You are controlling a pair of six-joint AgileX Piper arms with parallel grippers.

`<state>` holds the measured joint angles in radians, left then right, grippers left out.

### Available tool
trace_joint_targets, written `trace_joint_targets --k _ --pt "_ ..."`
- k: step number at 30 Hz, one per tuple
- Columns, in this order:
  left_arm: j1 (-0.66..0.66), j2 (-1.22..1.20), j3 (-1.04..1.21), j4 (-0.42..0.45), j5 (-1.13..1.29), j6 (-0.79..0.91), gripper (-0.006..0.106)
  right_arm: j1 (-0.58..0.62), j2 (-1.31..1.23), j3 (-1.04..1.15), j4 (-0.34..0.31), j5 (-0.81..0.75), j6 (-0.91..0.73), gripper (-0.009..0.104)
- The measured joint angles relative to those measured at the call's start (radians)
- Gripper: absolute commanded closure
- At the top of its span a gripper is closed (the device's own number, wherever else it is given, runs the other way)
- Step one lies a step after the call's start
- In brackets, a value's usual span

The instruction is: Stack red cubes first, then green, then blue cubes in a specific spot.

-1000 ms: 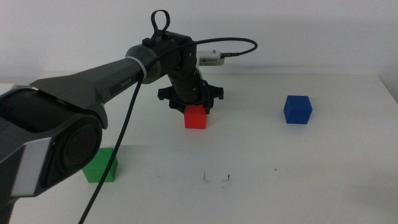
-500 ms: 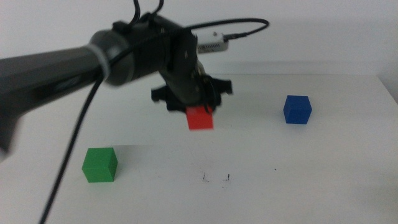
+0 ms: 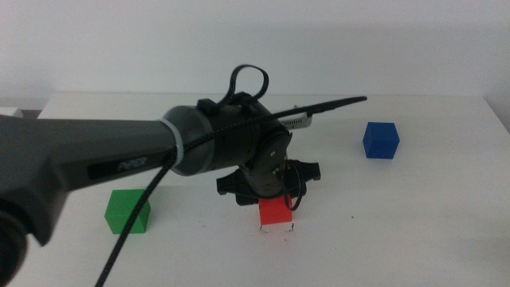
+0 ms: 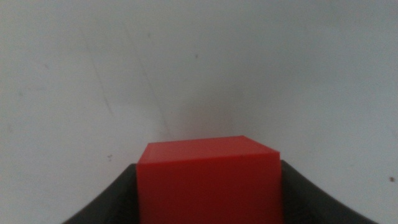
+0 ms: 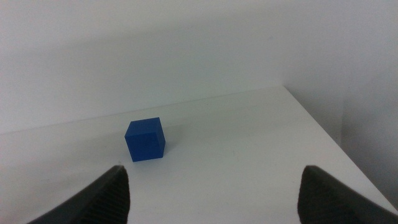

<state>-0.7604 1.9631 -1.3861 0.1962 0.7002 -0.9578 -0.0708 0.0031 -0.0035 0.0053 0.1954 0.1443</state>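
My left gripper [image 3: 274,206] is shut on the red cube [image 3: 274,212], which is held low over the front middle of the white table, right at the spot with tiny black marks [image 3: 292,227]. In the left wrist view the red cube [image 4: 208,180] fills the space between the two dark jaws. The green cube [image 3: 127,211] rests at the front left. At the back right stands the blue cube [image 3: 381,140], also seen as the blue cube [image 5: 145,139] ahead of my open right gripper [image 5: 211,190], which waits outside the middle view.
The left arm and its black cable [image 3: 135,219] stretch across the left half of the table [image 3: 414,215]. The table's right edge [image 5: 336,146] runs well to the right of the blue cube.
The left gripper has carried the red cube from the table's middle back toward the front and a little up, over the marked spot. Green and blue cubes have not moved.
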Motion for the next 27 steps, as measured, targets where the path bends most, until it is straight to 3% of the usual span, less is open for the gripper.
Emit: trace_joint_targets --k 7,11,15,24,27 --pt "0.000 0.042 0.000 -0.025 -0.018 -0.001 0.093 0.000 0.000 0.000 0.000 0.000 0.000 0.002" --pt "0.000 0.042 0.000 -0.035 -0.022 0.036 0.086 0.000 0.000 0.000 0.000 0.000 0.000 0.002" --pt "0.000 0.042 0.000 -0.054 -0.024 0.076 0.067 0.000 0.000 0.000 0.000 0.000 0.000 0.002" --pt "0.000 0.045 0.000 -0.062 -0.028 0.093 0.007 0.000 0.000 0.000 0.000 0.000 0.000 0.002" --pt "0.004 0.033 -0.013 -0.085 0.017 0.141 0.007 0.000 0.000 0.000 0.000 0.000 0.000 0.002"
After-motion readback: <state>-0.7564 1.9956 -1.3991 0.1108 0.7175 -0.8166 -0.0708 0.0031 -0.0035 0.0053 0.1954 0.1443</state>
